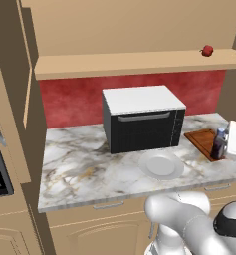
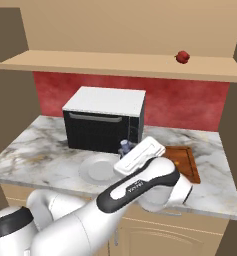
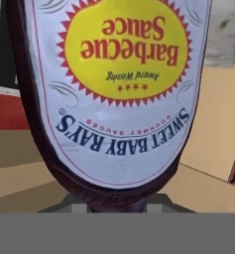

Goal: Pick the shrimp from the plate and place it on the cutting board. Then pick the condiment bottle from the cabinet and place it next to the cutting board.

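Condiment bottle (image 3: 114, 99), glossy and dark with a white barbecue-sauce label, is held upright in the air, the gripper (image 1: 228, 144) clasping its neck.

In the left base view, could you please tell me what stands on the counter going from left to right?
Oven → plate → cutting board; the condiment bottle is held upright in the air by the gripper.
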